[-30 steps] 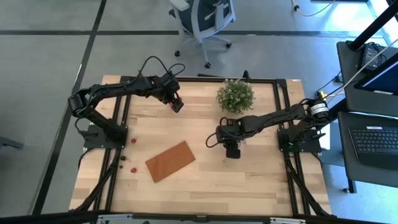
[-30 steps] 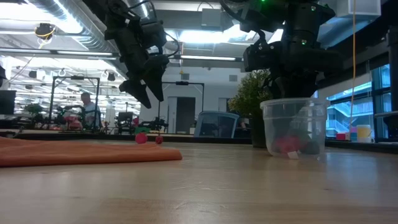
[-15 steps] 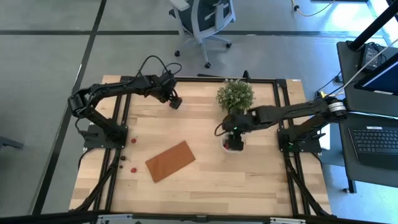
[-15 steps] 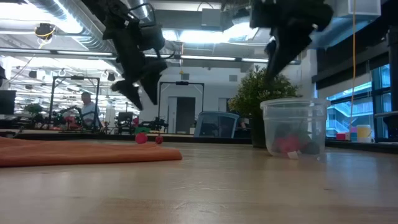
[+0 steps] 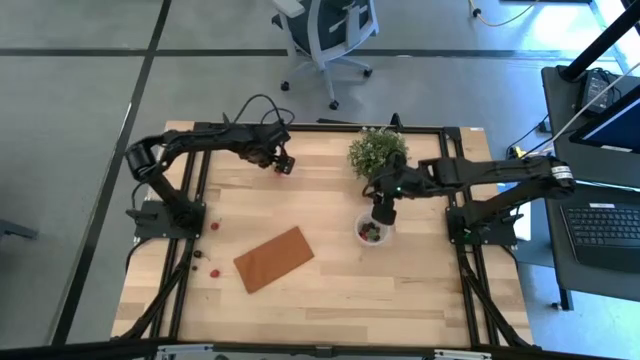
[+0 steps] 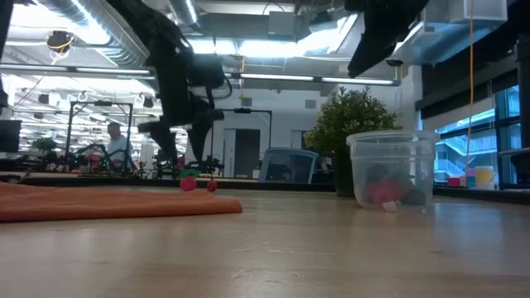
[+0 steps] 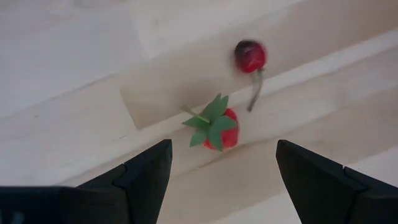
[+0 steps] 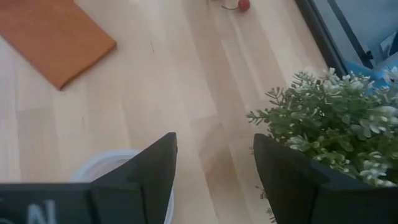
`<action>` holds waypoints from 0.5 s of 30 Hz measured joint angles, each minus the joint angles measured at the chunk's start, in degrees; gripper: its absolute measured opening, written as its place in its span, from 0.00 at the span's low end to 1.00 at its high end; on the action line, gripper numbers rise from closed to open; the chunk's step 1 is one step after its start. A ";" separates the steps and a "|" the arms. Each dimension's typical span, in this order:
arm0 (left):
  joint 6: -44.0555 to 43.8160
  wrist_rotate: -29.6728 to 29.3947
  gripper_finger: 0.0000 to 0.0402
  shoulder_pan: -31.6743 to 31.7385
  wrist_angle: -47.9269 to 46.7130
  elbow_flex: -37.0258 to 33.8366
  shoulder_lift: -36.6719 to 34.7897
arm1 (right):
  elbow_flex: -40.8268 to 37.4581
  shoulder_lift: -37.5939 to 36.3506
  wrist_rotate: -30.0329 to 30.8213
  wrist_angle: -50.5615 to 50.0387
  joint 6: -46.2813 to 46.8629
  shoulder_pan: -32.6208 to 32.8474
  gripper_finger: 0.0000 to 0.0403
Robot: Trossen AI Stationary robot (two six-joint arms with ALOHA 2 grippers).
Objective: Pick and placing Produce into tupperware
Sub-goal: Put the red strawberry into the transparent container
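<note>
Left wrist view showing left gripper (image 7: 217,171) hanging wide-fingered over a strawberry (image 7: 217,127) and cherry (image 7: 250,56) lying close together on the table (image 7: 62,93); likely handling as light, small, prone to rolling, best pinched across the body. Further right, tupperware (image 5: 373,231) sitting beside the plant (image 5: 378,153), holding produce already, right gripper (image 5: 381,214) hovering just above, fingers parted and carrying nothing.

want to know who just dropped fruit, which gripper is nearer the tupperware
Right. The right gripper hangs open just above the tupperware; the left gripper is across the table over a strawberry.
</note>
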 joint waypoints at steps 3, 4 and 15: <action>-0.11 0.02 0.70 -0.02 1.61 0.00 2.68 | 0.00 -0.04 0.00 -0.02 0.02 -0.28 0.53; -0.11 0.02 0.70 -0.02 2.25 0.00 3.59 | 0.00 -0.04 -0.01 -0.02 0.02 -0.34 0.53; -1.38 1.72 0.70 0.20 4.53 0.28 10.48 | -0.02 -0.04 -0.02 -0.07 0.02 -0.35 0.53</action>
